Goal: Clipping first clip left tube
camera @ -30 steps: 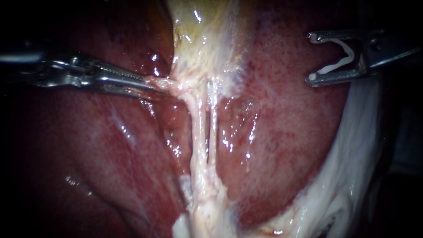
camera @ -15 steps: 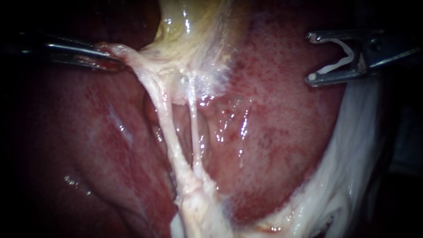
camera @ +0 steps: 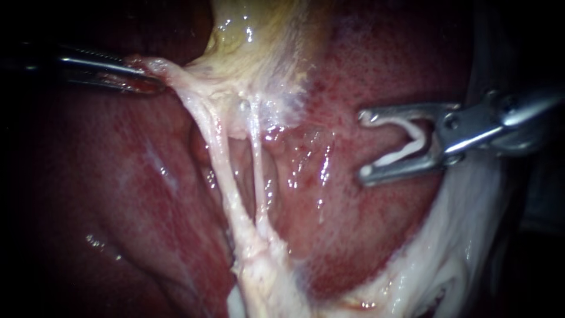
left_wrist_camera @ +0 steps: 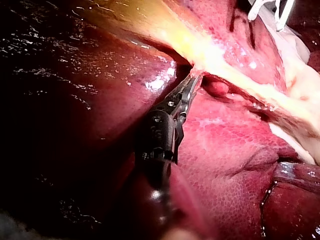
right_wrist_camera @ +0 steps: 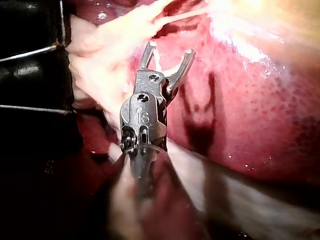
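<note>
Right instrument (camera: pixel 365 144), jaws cradling open clip (camera: pixel 406 141), right of steep left tube (camera: pixel 219 171) (right tube (camera: pixel 257 176) intervening); left instrument (camera: pixel 140 79), jaws clamped on pale tissue (camera: pixel 170 73).

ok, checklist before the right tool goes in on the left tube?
1. Clip loaded in right tool: ok. It sits open, touching both jaws.
2. Left tool grip: ok. Jaws are shut on pale tissue at the gallbladder's edge, drawn taut.
3. Tubes spread: ok. A gap shows between left tube and right tube.
4. Clip around left tube: not ok. The right tool hangs over the liver, apart from both tubes.
5. Space behind left tube: cannot tell.
</note>
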Available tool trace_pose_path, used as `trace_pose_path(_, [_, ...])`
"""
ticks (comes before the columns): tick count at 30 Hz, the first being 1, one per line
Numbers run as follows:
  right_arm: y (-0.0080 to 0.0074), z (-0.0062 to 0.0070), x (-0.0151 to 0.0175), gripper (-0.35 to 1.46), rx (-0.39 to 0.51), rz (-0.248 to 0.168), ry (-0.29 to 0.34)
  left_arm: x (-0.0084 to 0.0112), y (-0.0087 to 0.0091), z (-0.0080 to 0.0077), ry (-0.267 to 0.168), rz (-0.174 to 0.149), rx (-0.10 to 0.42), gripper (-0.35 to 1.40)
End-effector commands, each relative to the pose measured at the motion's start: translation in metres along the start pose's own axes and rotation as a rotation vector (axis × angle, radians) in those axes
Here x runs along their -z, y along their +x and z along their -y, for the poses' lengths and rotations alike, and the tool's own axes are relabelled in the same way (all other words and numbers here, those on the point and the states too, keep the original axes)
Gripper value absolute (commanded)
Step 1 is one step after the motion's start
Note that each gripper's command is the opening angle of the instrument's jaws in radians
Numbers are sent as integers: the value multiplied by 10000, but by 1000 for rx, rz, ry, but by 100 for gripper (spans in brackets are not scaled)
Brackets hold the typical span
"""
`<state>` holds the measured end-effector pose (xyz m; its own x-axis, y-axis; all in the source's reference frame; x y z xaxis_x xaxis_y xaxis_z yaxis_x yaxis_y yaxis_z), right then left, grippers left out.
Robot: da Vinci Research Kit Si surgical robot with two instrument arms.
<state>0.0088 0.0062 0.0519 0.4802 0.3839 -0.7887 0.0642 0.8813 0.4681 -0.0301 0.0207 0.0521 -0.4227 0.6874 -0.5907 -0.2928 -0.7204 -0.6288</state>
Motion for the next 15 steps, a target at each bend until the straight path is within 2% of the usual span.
trace_pose_path(1, [-1, 4, -11, 48, -18, -10, 13, 0, 0, 0, 1, 0, 0, -35])
trace_pose_path(6, [-6, 14, -49, 48, -73, -31, 64, -2, -1, 0, 2, 0, 0, -35])
trace_pose_path(8, [-8, 17, -62, 48, -104, -53, 78, -2, -1, -1, 2, 0, 0, -35])
trace_pose_path(15, [-14, 19, -97, 48, -156, -78, 117, -4, -2, -1, 8, -1, 0, -35])
